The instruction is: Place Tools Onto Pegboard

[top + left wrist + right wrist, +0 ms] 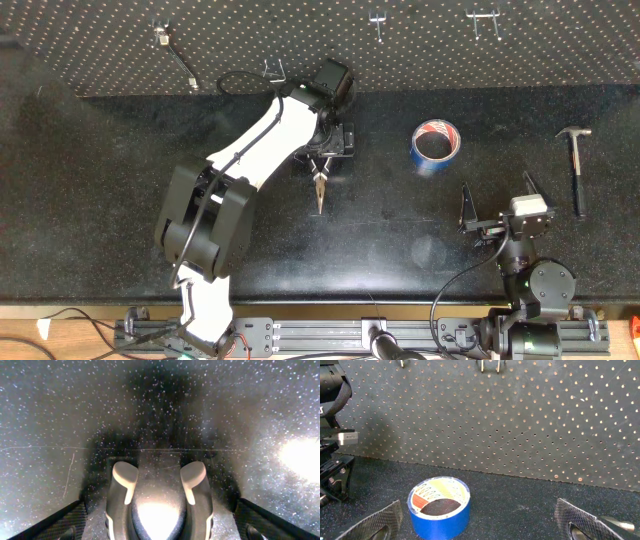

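Left wrist view: left pincer (160, 510) apart around pliers (125, 491) | top view: right pincer (496, 190) apart, hammer (576, 172)

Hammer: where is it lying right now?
In the top view, the hammer lies on the worktop at the far right, right of the blue tape roll.
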Available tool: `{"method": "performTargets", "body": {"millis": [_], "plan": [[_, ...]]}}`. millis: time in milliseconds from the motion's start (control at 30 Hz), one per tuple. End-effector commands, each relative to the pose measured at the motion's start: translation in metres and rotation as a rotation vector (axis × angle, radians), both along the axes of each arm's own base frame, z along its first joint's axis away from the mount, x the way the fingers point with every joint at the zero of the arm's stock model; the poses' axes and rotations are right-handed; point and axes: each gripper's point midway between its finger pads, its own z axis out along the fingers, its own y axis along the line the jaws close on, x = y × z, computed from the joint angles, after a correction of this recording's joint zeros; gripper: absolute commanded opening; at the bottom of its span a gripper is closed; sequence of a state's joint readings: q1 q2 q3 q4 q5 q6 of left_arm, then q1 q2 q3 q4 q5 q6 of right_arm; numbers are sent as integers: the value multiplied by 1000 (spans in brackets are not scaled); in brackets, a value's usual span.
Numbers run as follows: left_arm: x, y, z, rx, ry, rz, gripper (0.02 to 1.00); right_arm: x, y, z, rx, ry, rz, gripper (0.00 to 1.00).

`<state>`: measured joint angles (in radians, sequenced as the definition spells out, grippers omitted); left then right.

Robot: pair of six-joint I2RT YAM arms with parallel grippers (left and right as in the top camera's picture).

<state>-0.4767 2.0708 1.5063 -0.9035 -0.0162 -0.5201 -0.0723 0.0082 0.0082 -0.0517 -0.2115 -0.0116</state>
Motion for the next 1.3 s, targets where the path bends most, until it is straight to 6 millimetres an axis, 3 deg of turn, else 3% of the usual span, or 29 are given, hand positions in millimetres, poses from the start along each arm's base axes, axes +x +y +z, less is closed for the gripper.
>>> {"method": "performTargets", "body": {"millis": [33,67,200,467,600,633,733,800,900,933,1000,1033,1067,1133,1167,1233,1300], "plan": [[-6,-2,-9,-13,52,1,950,0,0,-1,15,2,-3,1000],[-6,-1,-9,-13,53,2,934,0,0,-1,15,2,-3,1000],[-7,-3,-9,-24,58,7,408,0,0,-1,15,2,-3,1000],[-7,-3,-9,-24,59,7,362,0,0,-1,15,2,-3,1000],[-7,-3,-9,-24,59,6,205,0,0,-1,15,2,-3,1000],[-7,-3,-9,-22,59,-5,29,0,0,-1,15,2,-3,1000],[-11,-4,-1,-32,66,-6,25,0,0,-1,15,2,-3,1000],[-13,0,26,-34,28,-5,27,0,-1,-1,15,2,-3,1000],[-26,17,99,-29,-90,0,27,0,0,-1,15,2,-3,1000],[-36,31,141,-32,-183,9,27,0,0,-1,15,2,-3,998],[-52,52,188,-36,-336,31,25,0,0,-1,15,2,-3,1000],[-65,80,222,-12,-488,78,25,0,0,-1,15,2,-3,1000],[-69,98,240,7,-591,123,29,0,0,-1,15,2,-3,1000],[-54,131,268,104,-809,246,27,0,0,-1,15,2,-3,1000],[-43,140,271,177,-866,272,27,0,0,-1,15,2,-3,1000],[-10,140,266,317,-916,212,29,0,0,-1,15,2,-3,1000],[35,126,261,365,-991,186,29,0,0,-1,15,2,-3,1000]]}}
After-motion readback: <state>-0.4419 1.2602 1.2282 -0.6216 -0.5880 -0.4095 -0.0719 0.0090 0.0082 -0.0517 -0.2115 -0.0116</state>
